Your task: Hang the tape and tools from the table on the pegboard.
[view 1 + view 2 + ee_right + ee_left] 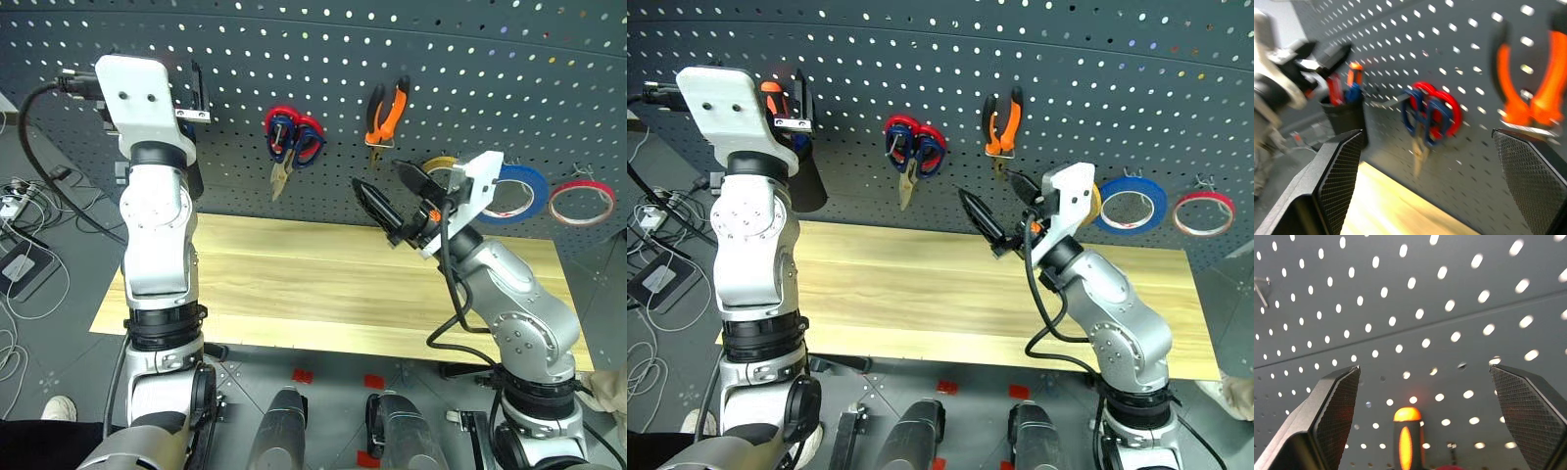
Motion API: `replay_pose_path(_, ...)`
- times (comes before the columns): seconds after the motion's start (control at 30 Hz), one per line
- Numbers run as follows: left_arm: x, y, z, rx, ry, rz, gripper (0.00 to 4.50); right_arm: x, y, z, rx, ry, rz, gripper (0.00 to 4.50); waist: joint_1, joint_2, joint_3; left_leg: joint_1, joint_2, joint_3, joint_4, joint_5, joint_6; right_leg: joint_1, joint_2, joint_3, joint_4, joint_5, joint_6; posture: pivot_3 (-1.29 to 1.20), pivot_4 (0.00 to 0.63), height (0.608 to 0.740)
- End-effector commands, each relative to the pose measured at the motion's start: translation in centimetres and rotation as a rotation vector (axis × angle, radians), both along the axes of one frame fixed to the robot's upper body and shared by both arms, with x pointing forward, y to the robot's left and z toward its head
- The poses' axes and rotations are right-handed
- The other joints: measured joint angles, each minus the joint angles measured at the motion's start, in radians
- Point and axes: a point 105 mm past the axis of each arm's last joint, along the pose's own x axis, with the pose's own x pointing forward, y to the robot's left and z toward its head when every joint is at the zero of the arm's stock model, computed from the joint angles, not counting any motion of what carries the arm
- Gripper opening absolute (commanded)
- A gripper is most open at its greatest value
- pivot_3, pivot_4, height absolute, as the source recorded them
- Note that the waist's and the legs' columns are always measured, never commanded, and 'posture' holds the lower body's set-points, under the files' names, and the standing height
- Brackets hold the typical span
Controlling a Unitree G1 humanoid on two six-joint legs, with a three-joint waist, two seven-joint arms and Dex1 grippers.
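Our left gripper [1422, 423] gapes empty just above the orange-topped screwdriver [1406, 440], upright in the black cup [808, 186] on the pegboard [323, 59]; our right gripper [397, 201] gapes empty too.

The pale wooden table [323, 284] stands just below the pegboard [323, 88].

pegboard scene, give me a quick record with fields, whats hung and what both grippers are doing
pegboard: dark grey, holds everything below
scissors: two pairs on one hook, red and dark blue handles
pliers: hanging
blue tape: hanging
red tape: hanging
black cup: on board, screwdrivers inside
table: bare
left gripper: open, at the cup
right gripper: open, empty
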Motion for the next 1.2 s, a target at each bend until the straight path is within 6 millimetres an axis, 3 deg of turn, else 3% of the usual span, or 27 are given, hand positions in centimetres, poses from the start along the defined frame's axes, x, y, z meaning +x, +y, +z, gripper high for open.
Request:
replay_pose_path(0.03,-1.6,-2.0,0.8,0.033,-0.033,-0.069,4.47,-1.3,-1.0,0.9,-0.009,-0.064,-0.019,4.50,-0.001,0.000,0.000,0.000,0.000,0.000,0.000,0.000,0.000,0.000,0.000,0.000,0.000,0.000,0.000,0.16,0.198,0.740)
replay_pose_path(0.13,-1.4,-4.3,-1.2,0.040,0.042,-0.180,4.47,-1.4,-1.8,-0.2,-0.035,-0.048,-0.060,4.50,0.001,0.000,-0.007,0.000,0.000,0.000,0.000,0.000,0.000,0.000,0.000,0.001,0.000,0.000,0.000,0.16,0.193,0.740)
replay_pose_path(0.3,-1.7,-7.5,-6.3,0.029,0.207,-0.325,4.47,-1.0,-3.0,-2.0,-0.067,-0.005,-0.143,4.50,-0.003,0.000,-0.022,0.001,0.000,0.002,0.000,0.000,0.000,0.001,0.000,0.002,-0.001,0.000,0.000,0.14,0.185,0.740)
replay_pose_path(0.4,-1.8,-8.4,-11.3,-0.024,0.380,-0.391,4.47,-0.3,-3.9,-4.1,-0.147,0.026,-0.239,4.50,-0.004,0.002,-0.031,0.002,0.000,0.002,0.000,0.000,0.000,0.001,0.001,0.003,-0.001,0.000,0.000,0.13,0.185,0.740)
replay_pose_path(0.5,-2.0,-8.1,-16.2,-0.111,0.544,-0.404,4.47,0.2,-5.2,-6.7,-0.216,0.078,-0.344,4.50,-0.004,0.004,-0.042,0.002,0.000,0.003,-0.001,0.000,0.001,0.001,0.001,0.005,-0.004,0.000,0.000,0.12,0.187,0.740)
replay_pose_path(0.73,-2.5,-5.5,-23.2,-0.234,0.766,-0.322,4.47,1.1,-7.8,-11.9,-0.312,0.206,-0.550,4.50,-0.003,0.006,-0.055,0.003,0.000,0.004,-0.001,-0.001,0.001,0.002,0.001,0.006,-0.007,0.000,0.000,0.12,0.185,0.740)
replay_pose_path(0.93,-3.3,-5.0,-25.5,-0.258,0.833,-0.329,4.47,0.8,-9.0,-14.7,-0.367,0.275,-0.618,4.50,-0.001,0.008,-0.062,0.004,0.000,0.005,-0.002,-0.001,0.002,0.003,0.001,0.006,-0.008,0.000,0.000,0.12,0.188,0.740)
replay_pose_path(1.2,-4.4,-4.7,-26.2,-0.256,0.856,-0.320,4.47,0.7,-9.0,-15.5,-0.324,0.317,-0.639,4.50,-0.003,0.009,-0.063,0.007,0.000,0.006,-0.003,-0.002,0.003,0.004,0.001,0.008,-0.008,0.000,0.000,0.13,0.195,0.740)
